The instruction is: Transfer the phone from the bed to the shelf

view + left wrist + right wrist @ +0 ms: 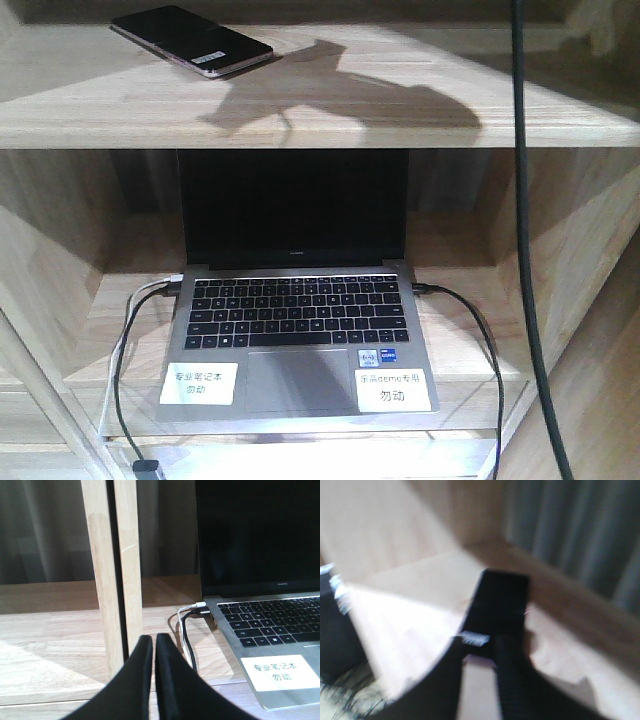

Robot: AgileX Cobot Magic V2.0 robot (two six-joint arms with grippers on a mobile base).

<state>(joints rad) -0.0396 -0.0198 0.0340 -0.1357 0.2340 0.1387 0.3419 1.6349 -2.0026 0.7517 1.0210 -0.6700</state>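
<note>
Between the right jaws: right gripper (482, 652) is sitting released, fingers apart at the phone's near end; blur is hiding any contact.
Left jaws: left gripper (152, 650) is staying out of it, clenched on nothing.
Phone position: phone (190, 40) is lying flat on the shelf (330, 115) upper board.
Doing it well: I judge backing straight out is avoiding nudging it.
Materials: glossy black slab, pinkish edge; pale planks; silver laptop (300, 355) below.
</note>
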